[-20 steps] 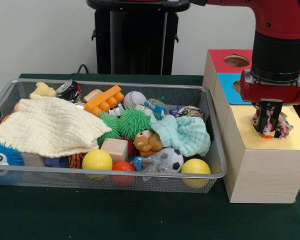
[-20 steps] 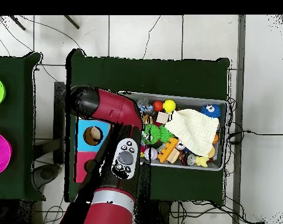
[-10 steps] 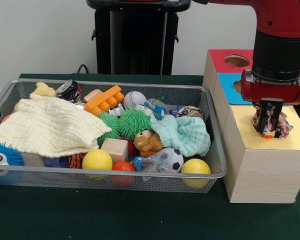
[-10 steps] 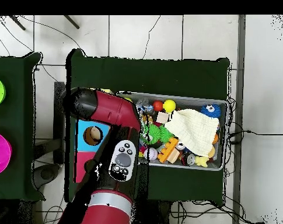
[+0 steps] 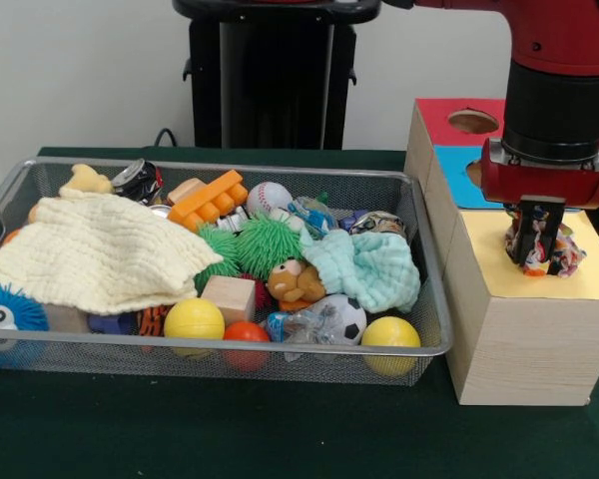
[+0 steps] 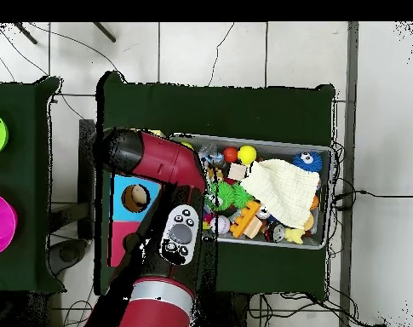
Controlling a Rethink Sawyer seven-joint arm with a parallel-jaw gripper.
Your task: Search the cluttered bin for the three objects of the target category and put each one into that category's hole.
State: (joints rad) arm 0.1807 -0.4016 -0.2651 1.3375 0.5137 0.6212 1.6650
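The arm point(image 6: 163, 183) has barely shifted over the last second: it still hangs over the box point(image 5: 524, 329), and only its elbow has drifted slightly in the overhead view, so I'd judge the drop is about to happen, not done. From the front, the gripper point(image 5: 535, 246) stays pinched on a crumpled wrapper point(image 5: 564, 251), held just above the box's yellow section, beside the bin point(image 5: 419, 344). No hole shows under it there; the arm hides that end from above. The overhead view does show the blue section's hole point(image 6: 135, 197) clearly, which the front view half hides behind the arm.
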